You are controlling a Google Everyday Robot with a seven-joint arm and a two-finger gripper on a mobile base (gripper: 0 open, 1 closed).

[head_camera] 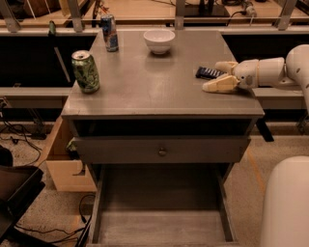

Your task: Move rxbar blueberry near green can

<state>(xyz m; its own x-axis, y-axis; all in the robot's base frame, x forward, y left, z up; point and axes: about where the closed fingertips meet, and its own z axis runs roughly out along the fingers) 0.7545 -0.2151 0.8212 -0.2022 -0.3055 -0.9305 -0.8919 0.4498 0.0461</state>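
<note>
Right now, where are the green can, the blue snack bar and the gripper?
green can (85, 72), camera view, its side.
rxbar blueberry (204, 73), camera view, wrapper's left end.
gripper (213, 77), camera view, midway between its fingertips, at the bar.

Grey flat-topped table (145, 96) mid-frame w/ a shut front drawer (120, 150), small round knob (162, 151) & a deep open bottom compartment (159, 226) pulled fwd. A pale wooden box (67, 172) sits just beside its left leg, black cables (19, 131) trail over the speckled beige floor (46, 212), and there's a dark chair-like shape (14, 193) in the btm-left corner. Behind, long grey benches (34, 91) run across w/ dark space under, grey upright posts (75, 14) at top, light warm & dim; cream gripper (215, 76) sits over the tabletop's right edge.
</note>
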